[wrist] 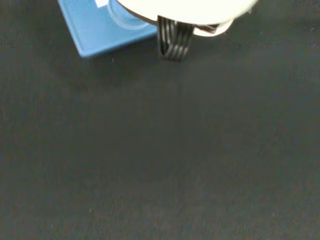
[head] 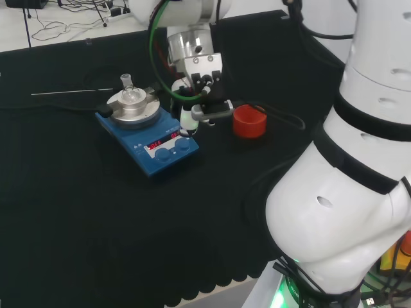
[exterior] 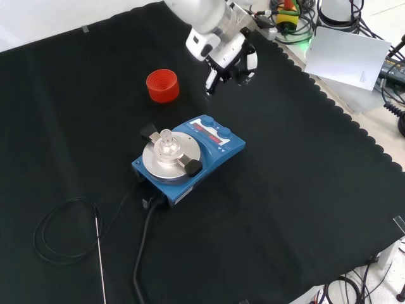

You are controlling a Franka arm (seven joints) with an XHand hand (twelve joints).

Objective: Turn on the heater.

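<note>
Blue heater [exterior: 202, 149] on cloth | hand [exterior: 229, 63] above, apart | fingers curled

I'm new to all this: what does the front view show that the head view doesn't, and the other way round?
The front view alone shows the loop of thin black cable on the cloth and the whole white sheet of paper beyond the cloth's scalloped edge. The head view alone shows the arm's big white links in the foreground. Both show the blue heater with its round metal plate, the small clear glass flask on that plate, the red ribbed ring, and the black and white hand near the heater's knob end.
</note>
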